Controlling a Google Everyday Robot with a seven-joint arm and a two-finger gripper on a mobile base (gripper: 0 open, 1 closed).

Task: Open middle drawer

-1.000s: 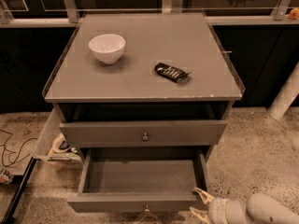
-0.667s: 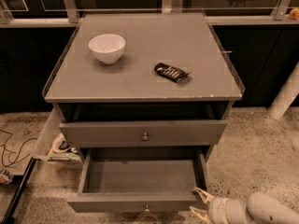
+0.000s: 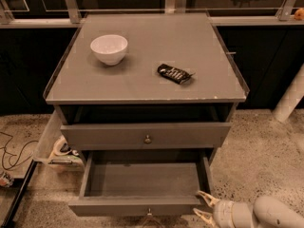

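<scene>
Stretched in low from the front right of the desk (image 3: 142, 87), down near the floor: a pale, rounded arm (image 3: 275, 213), lying almost level and pointed left toward the desk's front. Cut off by the bottom and right edges, so only the last link and wrist on show.

Hard to read below the desk's front: a small looped shape at the very bottom edge, sliced by the frame. At the desk's left foot, a pale tray-like holder (image 3: 45, 141) with small items too dim to name. Dark behind the desk, apart from pale rails.

At the arm's tip, the claw (image 3: 197, 203): slightly open, one finger above and one below, tips at the front right corner of the middle drawer (image 3: 142, 179). Pinching nothing. Cannot tell whether the upper fingertip touches that corner or only sits just beside it.

Pulled well out from the desk's front, the middle drawer: a shallow grey box under the wider upper drawer (image 3: 147, 134), with a small round knob (image 3: 149, 211) on its flat front.

On the desk's top, toward the back left, a white bowl (image 3: 109, 49); right of centre, a dark snack wrapper (image 3: 175, 73), well apart from the bowl.
</scene>
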